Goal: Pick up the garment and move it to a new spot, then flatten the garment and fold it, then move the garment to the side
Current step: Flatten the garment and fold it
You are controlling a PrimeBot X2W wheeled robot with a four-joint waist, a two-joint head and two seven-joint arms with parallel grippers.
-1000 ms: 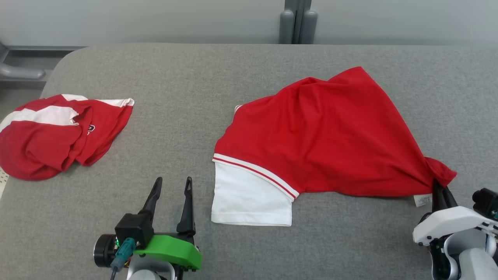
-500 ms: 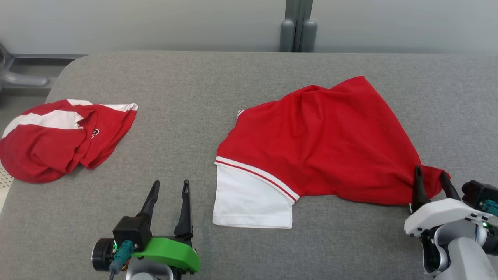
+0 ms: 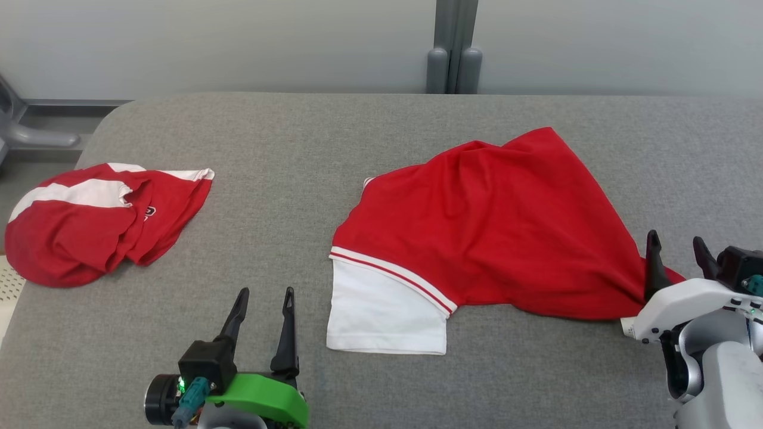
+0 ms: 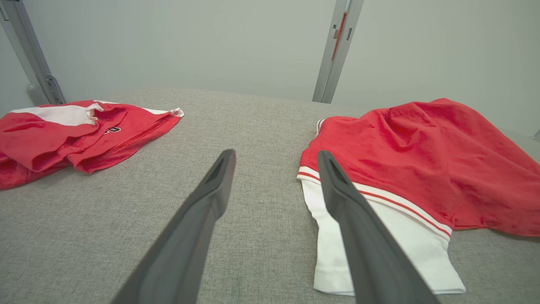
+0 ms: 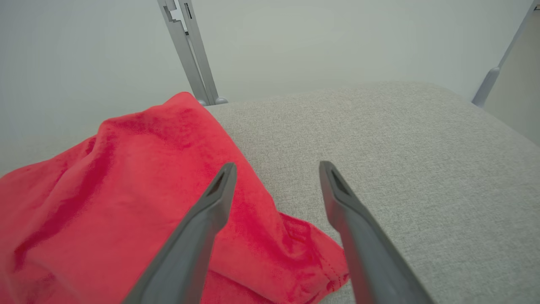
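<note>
**Head view.** The garment (image 3: 495,226) lies right of centre on the grey surface (image 3: 298,149). It is a red knit heap, humped and creased, with a flat white panel (image 3: 381,310) and a red-and-white striped band at its lower left. The left tool (image 3: 266,292), at the bottom left, is spread wide and holds nothing. The right tool (image 3: 675,238), at the right edge, is also wide apart and empty, with the garment's tapered lower-right corner just beside it. Another garment (image 3: 95,226), red with a white stripe, sits crumpled at the far left, well apart.

**Left wrist view.** The left tool (image 4: 276,154) points between the two heaps over bare surface (image 4: 253,126), which looks like coarse, felt-like weave. One dark finger crosses the garment (image 4: 422,156) at its white panel. I cannot tell whether it touches.

**Right wrist view.** The right tool (image 5: 277,165) gapes with nothing in it. One finger stands over red cloth and the other over bare surface (image 5: 400,147). The garment (image 5: 147,190) rises in soft folds, and its hemmed corner (image 5: 320,261) lies low between the fingers.

**Risks.** The cloth is limp and layered, so a pinch at this corner could catch one layer only, or several, and the hump would stay. The rough surface probably grips the knit, so a sideways pull may stretch or bunch the garment rather than flatten it. A low approach could push the corner away.
</note>
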